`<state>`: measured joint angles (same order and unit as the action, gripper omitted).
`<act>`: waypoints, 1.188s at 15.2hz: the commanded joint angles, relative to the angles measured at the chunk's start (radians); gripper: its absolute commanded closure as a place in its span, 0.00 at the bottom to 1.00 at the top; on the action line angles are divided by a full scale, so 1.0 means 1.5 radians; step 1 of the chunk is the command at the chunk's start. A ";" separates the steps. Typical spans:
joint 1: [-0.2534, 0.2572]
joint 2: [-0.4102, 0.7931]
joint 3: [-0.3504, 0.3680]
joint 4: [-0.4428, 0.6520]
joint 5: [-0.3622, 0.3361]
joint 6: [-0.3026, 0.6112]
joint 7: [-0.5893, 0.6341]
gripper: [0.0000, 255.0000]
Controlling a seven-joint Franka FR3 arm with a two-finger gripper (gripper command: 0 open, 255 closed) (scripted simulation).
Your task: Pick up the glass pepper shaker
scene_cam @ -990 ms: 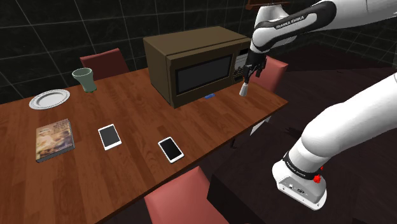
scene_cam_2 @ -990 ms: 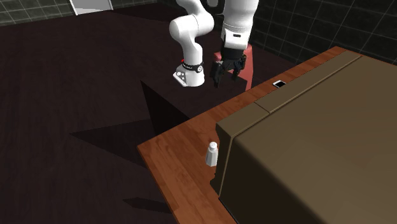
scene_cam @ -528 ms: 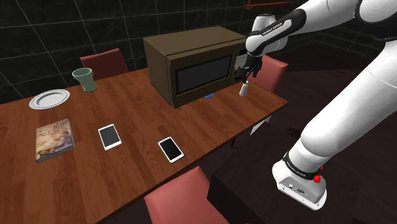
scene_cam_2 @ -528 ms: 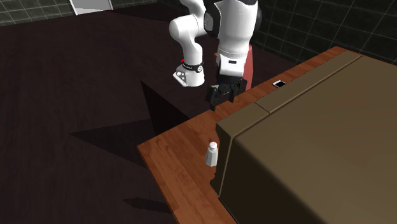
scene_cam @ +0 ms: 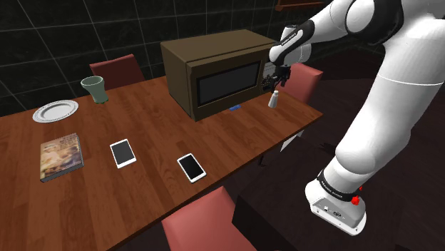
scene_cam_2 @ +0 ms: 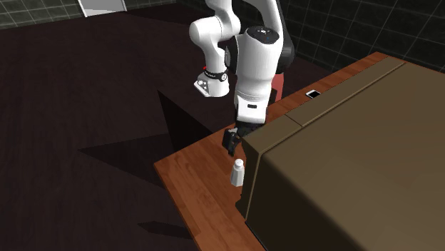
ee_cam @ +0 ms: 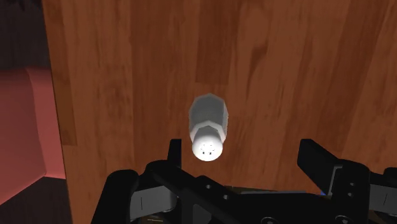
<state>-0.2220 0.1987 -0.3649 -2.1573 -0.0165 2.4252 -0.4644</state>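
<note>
On the wooden table (scene_cam: 142, 121), just off the brown microwave's (scene_cam: 214, 71) end, the black gripper (ee_cam: 242, 158) hangs with fingers spread, gripping nothing. The white pepper shaker (ee_cam: 208, 127) stands upright directly beneath it, cap toward the hand, nearer one finger than the other.

The gripper (scene_cam_2: 232, 141) is lower and nearer the microwave (scene_cam_2: 342, 164) now, just above the white shaker (scene_cam_2: 237, 172) (a second ago it hung well higher and farther off). The arm (scene_cam: 399, 71) leans in after it, its white upper links bulking larger in the shoulder view.
</note>
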 commanded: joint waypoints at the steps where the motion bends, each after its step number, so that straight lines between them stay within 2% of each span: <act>1: -0.017 0.060 0.005 0.049 0.031 0.015 -0.032 0.00; 11: -0.032 0.119 0.020 0.049 0.057 0.073 -0.048 0.00; 12: -0.033 0.119 0.020 0.049 0.058 0.073 -0.048 1.00; 18: -0.033 0.120 0.020 0.049 0.058 0.073 -0.048 1.00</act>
<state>-0.2705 0.3772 -0.3346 -2.0828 0.0700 2.5353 -0.5368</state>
